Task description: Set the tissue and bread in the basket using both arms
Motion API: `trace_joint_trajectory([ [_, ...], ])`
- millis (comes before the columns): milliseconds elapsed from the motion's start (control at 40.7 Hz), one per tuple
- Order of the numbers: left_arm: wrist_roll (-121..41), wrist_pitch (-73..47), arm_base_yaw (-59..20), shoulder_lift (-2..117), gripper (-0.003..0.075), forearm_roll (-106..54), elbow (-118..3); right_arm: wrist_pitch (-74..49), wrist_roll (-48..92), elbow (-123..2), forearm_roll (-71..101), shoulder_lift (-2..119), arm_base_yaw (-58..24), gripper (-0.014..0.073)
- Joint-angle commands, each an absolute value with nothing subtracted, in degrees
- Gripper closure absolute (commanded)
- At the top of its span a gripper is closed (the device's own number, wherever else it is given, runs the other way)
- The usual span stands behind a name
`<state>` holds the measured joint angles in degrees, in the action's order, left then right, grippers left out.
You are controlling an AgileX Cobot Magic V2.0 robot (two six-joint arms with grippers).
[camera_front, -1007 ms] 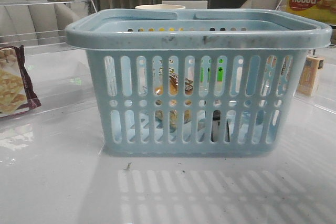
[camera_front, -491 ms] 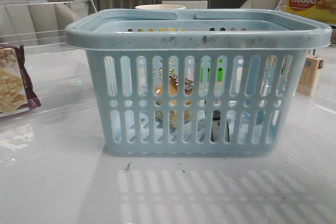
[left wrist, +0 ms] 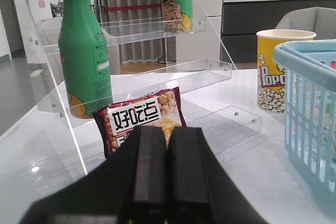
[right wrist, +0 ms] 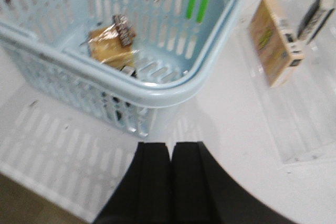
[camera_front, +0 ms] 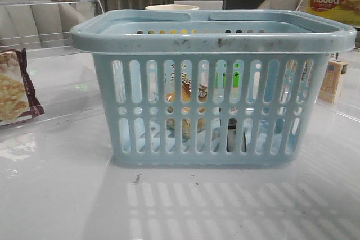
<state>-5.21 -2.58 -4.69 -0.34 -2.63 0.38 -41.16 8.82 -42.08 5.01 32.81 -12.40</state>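
Basket [camera_front: 214, 111] mouth open above; popcorn cup [left wrist: 281, 69], shelf [left wrist: 157, 77] flank left.

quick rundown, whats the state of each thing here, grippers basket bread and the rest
left gripper: shut, holding nothing
right gripper: shut, holding nothing
basket: upright on the table, handles folded down
bread: lying inside the basket
tissue: dark packet low in the basket, mostly hidden
popcorn cup: upright beside the basket
green bottle: upright on the clear shelf
cracker packet: propped against the shelf
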Motion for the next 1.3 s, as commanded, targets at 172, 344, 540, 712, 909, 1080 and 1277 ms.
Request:
trace_joint_trajectory([
  [172,-5.1,2.5,-4.6,-1.4,0.0629,-3.2,0.4,-14.8,9.4,-25.1,3.0,18.6,-1.4,0.0538],
  [344,-5.1,2.5,-4.6,-1.4,0.0629,-3.2,0.4,-3.9,9.4,-10.4,3.0,8.5,0.5,0.0538],
  [540,-5.1,2.5,-4.6,-1.4,0.0629,-3.2,0.4,1.7,9.4,-0.8,3.0,1.8,0.5,0.0538],
  [712,-5.1,2.5,-4.6,-1.4,0.0629,-3.2,0.4,3.9,9.4,1.7,3.0,-1.3,0.6,0.0538],
  [909,-5.1,2.5,-4.6,-1.3,0.0629,-3.2,0.4,4.0,9.4,1.7,3.0,-1.4,0.6,0.0538],
  [1080,-5.1,2.5,-4.6,-1.3,0.0629,-3.2,0.4,4.4,8.4,1.7,2.9,-1.4,0.6,0.0538],
  [1277,-5.1,2.5,-4.6,-1.3,0.0629,-3.2,0.4,6.8,0.0,1.7,-3.1,-1.4,0.6,0.0538],
])
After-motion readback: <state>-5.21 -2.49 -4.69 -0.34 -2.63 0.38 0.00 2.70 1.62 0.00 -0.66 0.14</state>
